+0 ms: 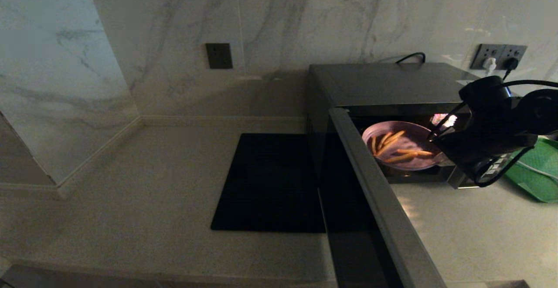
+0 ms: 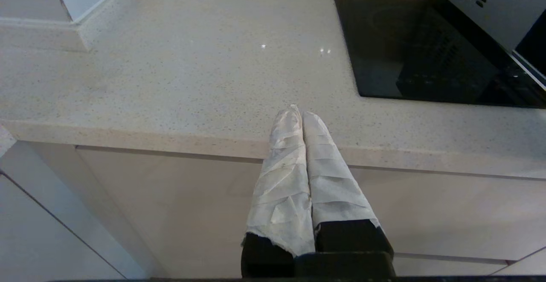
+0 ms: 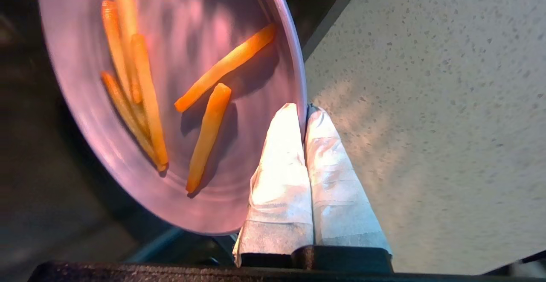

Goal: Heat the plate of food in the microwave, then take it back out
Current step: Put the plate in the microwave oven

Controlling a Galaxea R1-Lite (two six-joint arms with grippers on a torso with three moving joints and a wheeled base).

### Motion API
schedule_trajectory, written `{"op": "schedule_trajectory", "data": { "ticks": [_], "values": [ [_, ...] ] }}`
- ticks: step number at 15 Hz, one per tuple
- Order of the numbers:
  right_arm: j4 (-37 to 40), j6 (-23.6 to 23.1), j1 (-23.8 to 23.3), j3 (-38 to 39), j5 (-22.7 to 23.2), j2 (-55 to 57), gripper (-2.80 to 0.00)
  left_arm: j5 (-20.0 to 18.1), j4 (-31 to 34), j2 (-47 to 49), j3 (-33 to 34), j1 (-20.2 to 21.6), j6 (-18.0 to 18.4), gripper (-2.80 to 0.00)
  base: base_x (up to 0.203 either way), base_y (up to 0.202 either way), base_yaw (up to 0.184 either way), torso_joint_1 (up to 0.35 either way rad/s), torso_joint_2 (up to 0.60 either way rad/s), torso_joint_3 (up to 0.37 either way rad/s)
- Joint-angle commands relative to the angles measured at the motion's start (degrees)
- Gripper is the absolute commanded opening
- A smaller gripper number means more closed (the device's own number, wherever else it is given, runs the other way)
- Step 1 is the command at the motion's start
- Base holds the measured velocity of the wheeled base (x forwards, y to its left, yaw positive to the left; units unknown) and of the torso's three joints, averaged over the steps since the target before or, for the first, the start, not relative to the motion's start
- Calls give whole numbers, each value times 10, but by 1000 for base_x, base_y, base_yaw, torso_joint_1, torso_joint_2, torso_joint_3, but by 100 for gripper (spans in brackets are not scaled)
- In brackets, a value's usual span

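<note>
The silver-grey microwave [image 1: 383,83] stands at the back right with its door [image 1: 375,192] swung wide open toward me. The lilac-pink plate of food [image 1: 399,150], carrying several orange fries, hangs at the mouth of the lit cavity. My right gripper [image 3: 303,112] is shut on the plate's rim [image 3: 298,81], one taped finger above it and one below. In the head view the right arm [image 1: 492,135] covers the plate's right edge. My left gripper [image 2: 298,112] is shut on nothing, low in front of the counter edge, out of the head view.
A flat black square mat [image 1: 270,183] lies on the counter left of the microwave. A green tray [image 1: 538,170] sits to the microwave's right, behind the arm. Pale speckled counter [image 1: 130,183] stretches to the left. Wall sockets [image 1: 499,57] sit behind.
</note>
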Motion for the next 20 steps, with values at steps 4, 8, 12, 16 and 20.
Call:
{"op": "schedule_trajectory", "data": {
  "ticks": [4, 8, 12, 16, 20],
  "values": [
    [1, 45, 2, 2, -14, 17, -280, 0, 0, 0, 0, 0, 0, -280, 0, 0, 0, 0, 0, 0],
    [-1, 47, 14, -10, -15, 25, -280, 0, 0, 0, 0, 0, 0, -280, 0, 0, 0, 0, 0, 0],
    [-2, 80, 30, -31, -15, 50, -280, 0, 0, 0, 0, 0, 0, -280, 0, 0, 0, 0, 0, 0],
    [-2, 93, 46, -30, -15, 58, -280, 0, 0, 0, 0, 0, 0, -280, 0, 0, 0, 0, 0, 0],
    [-24, 95, 47, -33, -15, 71, -280, 0, 0, 0, 0, 0, 0, -280, 0, 0, 0, 0, 0, 0]
  ]
}}
